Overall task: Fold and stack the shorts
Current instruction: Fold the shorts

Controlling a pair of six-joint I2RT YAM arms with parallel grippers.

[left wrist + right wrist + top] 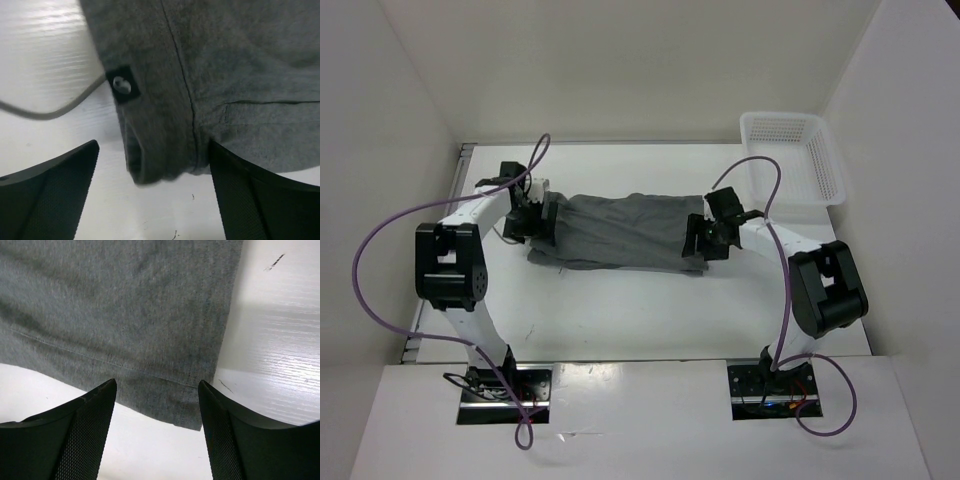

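From above, the shorts [620, 232] lie across the counter [620, 320] between your two arms. Left wrist: your left jaws stand wide, a waistband corner between them. Right wrist: your right jaws stand wide astride a hem corner.

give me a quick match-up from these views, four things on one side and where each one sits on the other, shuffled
Things:
1 shorts
2 basket
3 left pincer
4 right pincer

Places:
a far right corner of the table
b open over the shorts' hemmed end
c stretched across the table's middle
d open over the end with the drawstring

Pairs: 1-c; 2-a; 3-d; 4-b
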